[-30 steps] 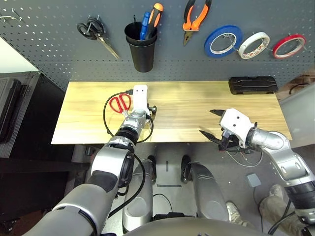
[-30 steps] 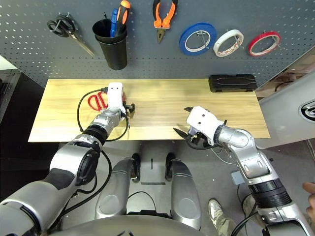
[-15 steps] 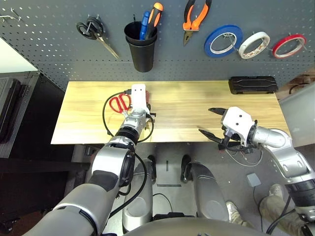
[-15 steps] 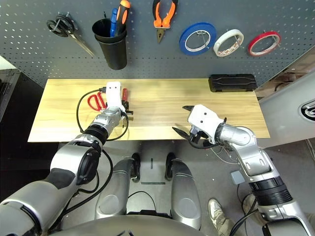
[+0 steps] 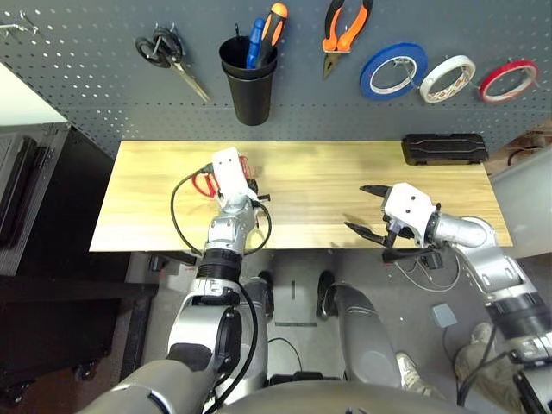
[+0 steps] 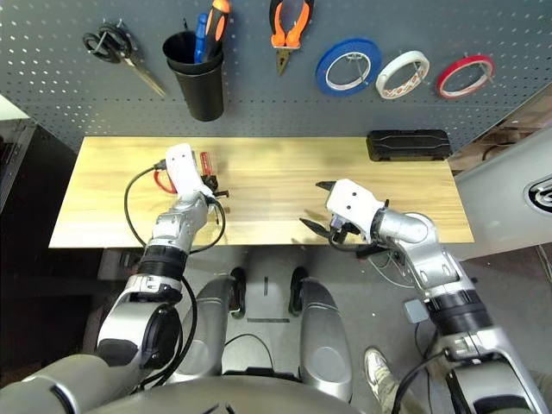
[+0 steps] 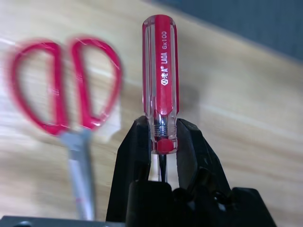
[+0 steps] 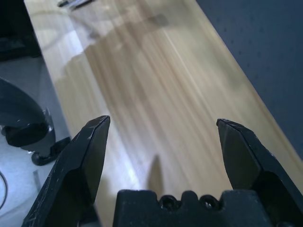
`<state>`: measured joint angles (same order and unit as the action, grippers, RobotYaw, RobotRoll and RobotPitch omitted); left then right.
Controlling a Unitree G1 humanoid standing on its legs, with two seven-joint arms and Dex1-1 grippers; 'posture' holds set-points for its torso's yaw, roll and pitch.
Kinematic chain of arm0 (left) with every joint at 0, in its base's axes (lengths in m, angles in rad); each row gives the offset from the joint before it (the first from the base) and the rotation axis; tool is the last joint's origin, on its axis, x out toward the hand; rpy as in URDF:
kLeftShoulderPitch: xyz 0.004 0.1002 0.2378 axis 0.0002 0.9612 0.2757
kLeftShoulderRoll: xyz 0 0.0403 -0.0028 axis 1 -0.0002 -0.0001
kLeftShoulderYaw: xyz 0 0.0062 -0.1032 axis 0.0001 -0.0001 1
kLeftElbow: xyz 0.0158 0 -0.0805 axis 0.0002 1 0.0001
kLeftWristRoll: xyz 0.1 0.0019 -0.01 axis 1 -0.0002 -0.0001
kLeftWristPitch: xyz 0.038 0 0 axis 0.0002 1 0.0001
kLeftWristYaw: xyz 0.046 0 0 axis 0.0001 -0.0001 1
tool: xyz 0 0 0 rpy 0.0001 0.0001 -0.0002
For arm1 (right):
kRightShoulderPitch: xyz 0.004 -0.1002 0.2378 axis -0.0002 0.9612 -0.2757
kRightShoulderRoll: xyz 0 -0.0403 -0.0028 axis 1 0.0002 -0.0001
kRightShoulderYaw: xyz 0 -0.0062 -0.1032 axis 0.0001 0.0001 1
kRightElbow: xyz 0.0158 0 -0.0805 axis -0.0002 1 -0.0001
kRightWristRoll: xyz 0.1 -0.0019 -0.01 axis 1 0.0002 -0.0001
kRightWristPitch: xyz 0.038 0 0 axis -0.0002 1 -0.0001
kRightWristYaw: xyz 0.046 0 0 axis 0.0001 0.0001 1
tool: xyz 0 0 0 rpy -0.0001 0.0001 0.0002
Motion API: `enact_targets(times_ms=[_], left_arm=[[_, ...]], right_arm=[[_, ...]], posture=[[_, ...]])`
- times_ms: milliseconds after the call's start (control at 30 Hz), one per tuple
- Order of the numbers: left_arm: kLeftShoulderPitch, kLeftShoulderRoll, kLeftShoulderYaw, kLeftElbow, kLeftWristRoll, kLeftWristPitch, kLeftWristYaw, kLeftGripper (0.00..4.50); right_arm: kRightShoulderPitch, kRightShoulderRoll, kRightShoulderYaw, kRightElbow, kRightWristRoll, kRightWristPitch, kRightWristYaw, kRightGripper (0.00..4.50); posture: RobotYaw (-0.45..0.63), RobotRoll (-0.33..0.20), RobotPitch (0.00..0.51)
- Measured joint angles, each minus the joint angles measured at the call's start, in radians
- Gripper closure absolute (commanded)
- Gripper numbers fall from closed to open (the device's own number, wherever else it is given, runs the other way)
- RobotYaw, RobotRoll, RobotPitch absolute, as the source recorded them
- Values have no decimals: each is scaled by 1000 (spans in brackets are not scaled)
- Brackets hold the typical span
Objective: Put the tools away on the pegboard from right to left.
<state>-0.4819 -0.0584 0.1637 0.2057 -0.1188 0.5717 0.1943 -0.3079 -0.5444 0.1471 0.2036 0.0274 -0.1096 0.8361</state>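
Gripping the slim red-handled screwdriver (image 7: 160, 85) at its handle base, my left gripper (image 7: 161, 142) holds it above the pale wooden table (image 5: 328, 185); red-handled scissors (image 7: 66, 94) lie beside. Right gripper (image 8: 163, 142) gapes, holding nothing. Next I carry it up to the dark grey pegboard (image 5: 86, 78), probably into the black cup (image 5: 248, 82).

I counted three tape rolls: blue (image 5: 392, 71), cream-white (image 5: 447, 78) and red (image 5: 507, 79). There were two scissors, black-handled (image 5: 168, 54) and red-handled (image 7: 66, 99). I saw one pliers (image 5: 342, 30) and one black cup (image 5: 247, 80).
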Motion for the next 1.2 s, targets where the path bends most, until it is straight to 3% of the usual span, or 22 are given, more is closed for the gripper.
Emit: enact_targets(times_ms=[367, 600, 733, 933, 1200], left_arm=[[211, -12, -72, -404, 23, 78, 22, 3697], [274, -6, -102, -559, 28, -102, -3, 3697], [242, 3, -101, -627, 28, -174, -14, 3697], [116, 44, -90, -666, 28, -173, -24, 3697], [-24, 90, -52, -662, 6, -133, -51, 3697]], right_arm=[[-79, 6, -1, 199, -4, -122, 33, 0], [-109, 9, -16, 299, 22, -214, 59, 0], [-107, 25, -84, 312, 110, -273, 82, 0], [-65, 36, -170, 252, 236, -303, 104, 0], [-14, -20, -260, -11, 373, -151, 106, 0]], posture=[[318, 0, 265], [345, 0, 244], [347, 0, 235], [307, 0, 225], [224, 0, 218]])
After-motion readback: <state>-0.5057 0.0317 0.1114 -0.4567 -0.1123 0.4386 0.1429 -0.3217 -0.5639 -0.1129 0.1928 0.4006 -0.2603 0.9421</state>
